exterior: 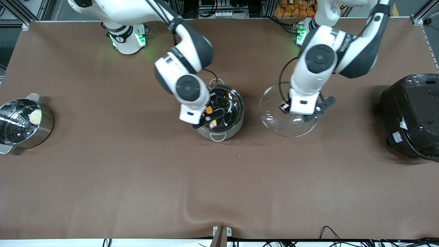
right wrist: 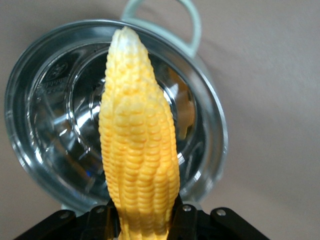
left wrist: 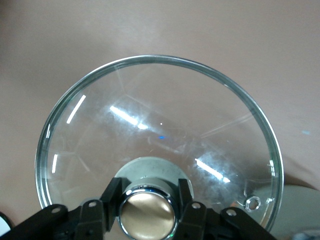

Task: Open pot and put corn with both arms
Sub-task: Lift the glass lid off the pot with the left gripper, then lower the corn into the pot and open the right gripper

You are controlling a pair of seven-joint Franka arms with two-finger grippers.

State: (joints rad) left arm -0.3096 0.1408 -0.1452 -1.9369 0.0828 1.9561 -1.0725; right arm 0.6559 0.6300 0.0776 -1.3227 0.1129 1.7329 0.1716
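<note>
Pot (exterior: 224, 118): steel, two loop handles, lid off, standing on the brown tabletop (exterior: 137, 178) about midway between the two arms' ends. Interior bare and shiny in the right wrist view (right wrist: 55, 115).

Corn (right wrist: 137, 145): yellow cob, clamped at its lower end between the fingers of the right gripper (right wrist: 145, 220), pale tip pointing away from the gripper. It hangs over the pot's open mouth. In the front view only a small orange-yellow part (exterior: 210, 110) shows below the wrist, over the pot's rim toward the right arm's end.

Right gripper (exterior: 205, 118): closed on the corn, over the pot.

Lid (exterior: 286, 113): round glass, metal rim, beside the pot toward the left arm's end. The left wrist view (left wrist: 160, 125) shows the brown tabletop through the glass and a small vent hole near the rim. It is held well above the tabletop.

Knob (left wrist: 147, 212): metallic, at the lid's centre, held between the fingers (left wrist: 112, 200) of the left gripper (left wrist: 147, 207).

Left gripper (exterior: 301, 115): closed on the lid's knob, over the lid.

Steamer pot (exterior: 24, 123): steel, perforated insert, white bun (exterior: 35, 116) inside; at the right arm's end of the tabletop.

Rice cooker (exterior: 413, 115): black, at the left arm's end.
</note>
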